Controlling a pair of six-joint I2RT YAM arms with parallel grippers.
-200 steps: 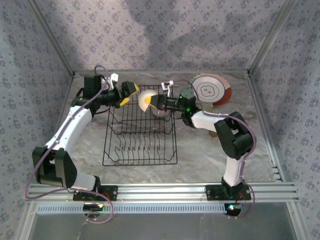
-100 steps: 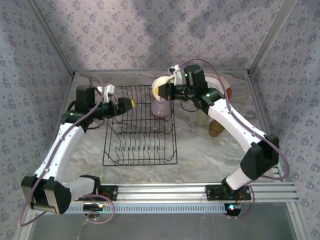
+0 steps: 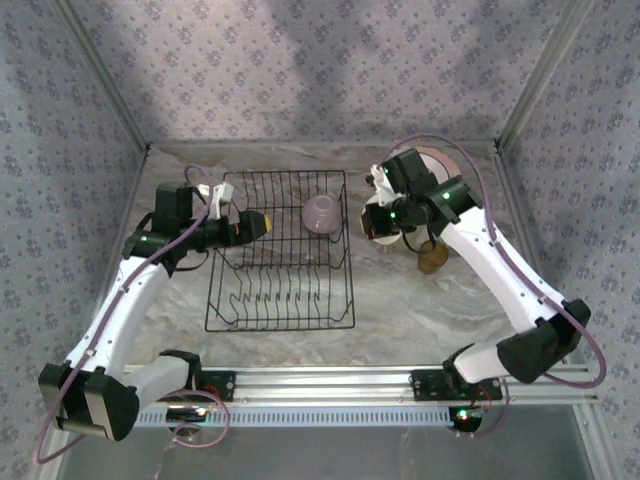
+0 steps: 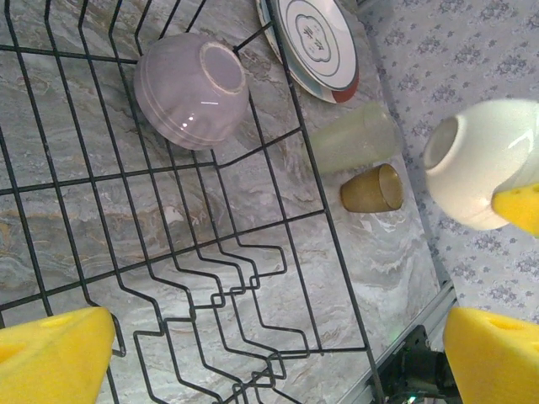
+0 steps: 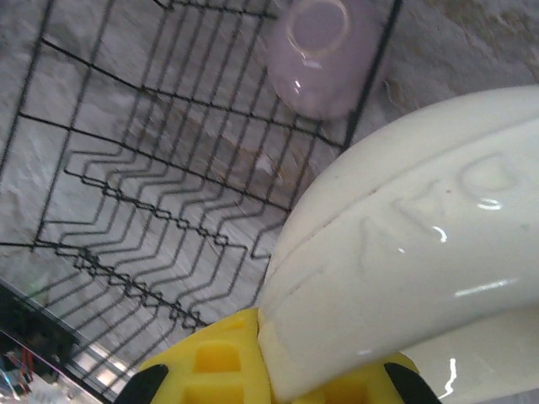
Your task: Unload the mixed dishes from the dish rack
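At the middle of the grey marbled table [image 3: 400,300] sits the black wire dish rack [image 3: 280,255], with a small lavender bowl [image 3: 321,213] in its far right corner, base showing. Just right of the rack, the right gripper [image 3: 378,220] is clamped on a glossy cream bowl [image 4: 476,160], near an orange-rimmed white plate [image 4: 312,42], a pale yellowish cup [image 4: 354,139] and an amber cup [image 4: 370,189]. The left gripper [image 3: 255,226], spread wide and holding nothing, hangs at the rack's left edge.

The top camera looks down from high behind the near edge on the whole table [image 3: 400,300]. Each wrist camera looks down from close, and all three share the rack [image 3: 280,328] and the lavender bowl [image 3: 321,213].
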